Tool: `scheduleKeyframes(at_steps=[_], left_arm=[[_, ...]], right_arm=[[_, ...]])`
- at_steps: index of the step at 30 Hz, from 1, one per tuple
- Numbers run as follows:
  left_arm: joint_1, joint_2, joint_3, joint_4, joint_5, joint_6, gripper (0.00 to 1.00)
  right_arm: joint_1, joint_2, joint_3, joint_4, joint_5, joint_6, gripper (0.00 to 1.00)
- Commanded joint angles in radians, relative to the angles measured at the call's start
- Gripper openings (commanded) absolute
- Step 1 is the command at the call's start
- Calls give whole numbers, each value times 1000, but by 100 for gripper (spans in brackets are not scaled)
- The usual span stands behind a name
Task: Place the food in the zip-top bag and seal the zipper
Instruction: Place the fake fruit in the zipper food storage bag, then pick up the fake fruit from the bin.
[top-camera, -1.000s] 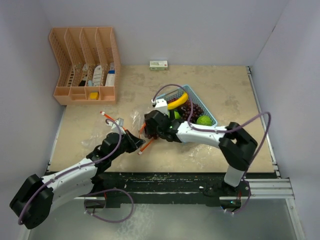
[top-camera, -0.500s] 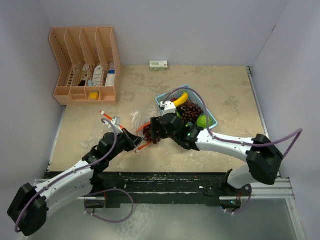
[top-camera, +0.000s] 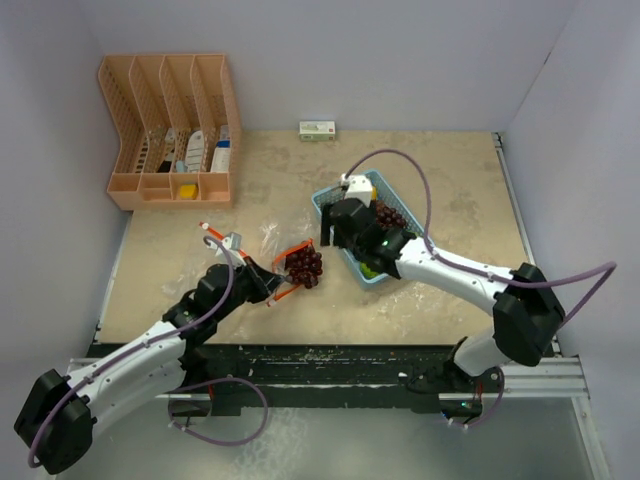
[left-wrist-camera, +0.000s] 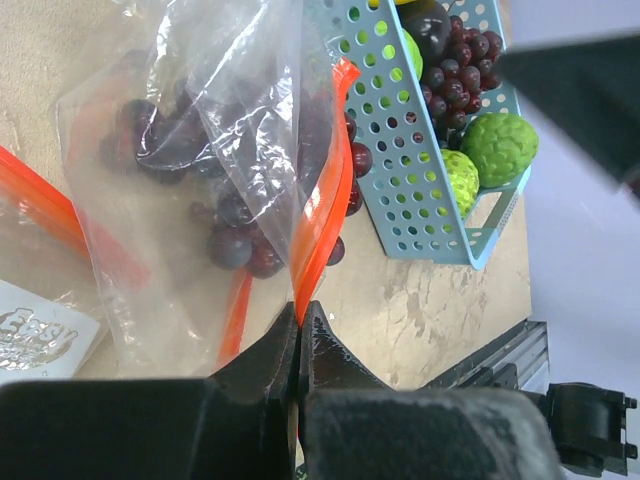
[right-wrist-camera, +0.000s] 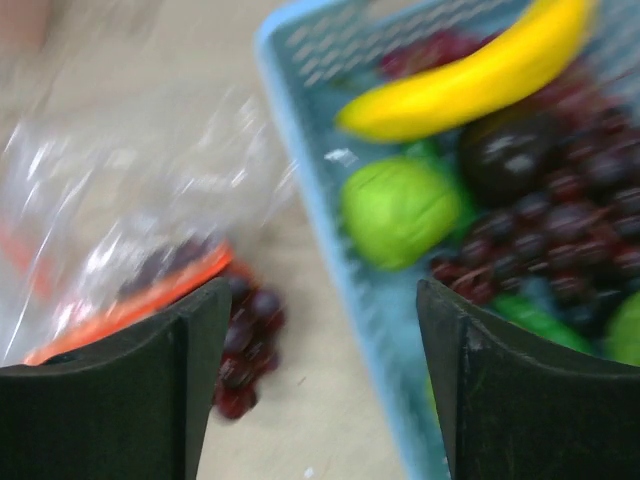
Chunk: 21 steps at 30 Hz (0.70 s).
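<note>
The clear zip-top bag (left-wrist-camera: 200, 120) lies on the table. My left gripper (left-wrist-camera: 298, 312) is shut on its orange zipper edge (left-wrist-camera: 325, 210) and holds the mouth up. A dark grape bunch (top-camera: 305, 265) lies in the mouth, mostly inside, with a few grapes (left-wrist-camera: 358, 160) past the orange edge. My right gripper (top-camera: 327, 236) hovers open and empty over the left rim of the light-blue basket (top-camera: 332, 196). In the right wrist view a banana (right-wrist-camera: 470, 75), a lime-green fruit (right-wrist-camera: 400, 210) and more grapes (right-wrist-camera: 570, 220) lie in the basket. The left wrist view shows two bumpy green fruits (left-wrist-camera: 497, 145).
A peach desk organizer (top-camera: 170, 125) stands at the back left. A small box (top-camera: 317, 129) lies by the back wall. A white printed card (left-wrist-camera: 35, 335) shows through the bag near my left gripper. The table's front edge and rail (top-camera: 400, 365) run below the bag.
My right gripper has let the grape bunch go at the bag's mouth and drawn back right to the basket, its jaws narrowing somewhat. The left gripper keeps its hold on the zipper.
</note>
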Motion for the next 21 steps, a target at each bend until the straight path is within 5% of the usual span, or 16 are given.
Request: scheduleKeyframes(at_steps=[1, 5, 21], left_arm=[[-6, 12, 32, 59, 9, 27, 0], [-5, 21, 27, 82, 22, 34, 0], [-6, -9, 6, 107, 48, 48, 0]], right_arm=[[-121, -6, 106, -142, 170, 27, 83], [-209, 83, 168, -236, 210, 71, 92], [-357, 269, 145, -186, 174, 103, 90]])
